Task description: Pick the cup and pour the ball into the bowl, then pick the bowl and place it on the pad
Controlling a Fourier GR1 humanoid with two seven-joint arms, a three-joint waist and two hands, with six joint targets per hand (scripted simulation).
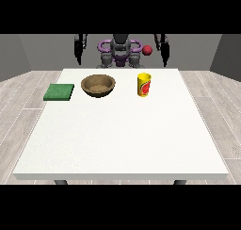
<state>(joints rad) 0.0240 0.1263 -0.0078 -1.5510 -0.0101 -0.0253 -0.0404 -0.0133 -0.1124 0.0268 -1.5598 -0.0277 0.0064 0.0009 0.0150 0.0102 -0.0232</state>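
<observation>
Standing across the white tabletop (122, 135) from the robot (120, 52), I see three things lined up along its far half. A yellow cup (144, 85) with a red mark on its side stands upright, right of the middle. A brown bowl (98, 86) sits left of the cup, apart from it, its mouth facing up. A flat green pad (59, 92) lies further left, close to the tabletop's left edge and just beside the bowl without touching it. A red ball (148, 50) shows above and behind the cup, up near the robot's body rather than inside the cup or on the tabletop. Both arms hang down behind the far edge. The robot hand at the view's left (78, 59) and the robot hand at the view's right (164, 60) are dark, low and partly hidden there; neither holds anything I can see, and I cannot tell how their fingers lie.
</observation>
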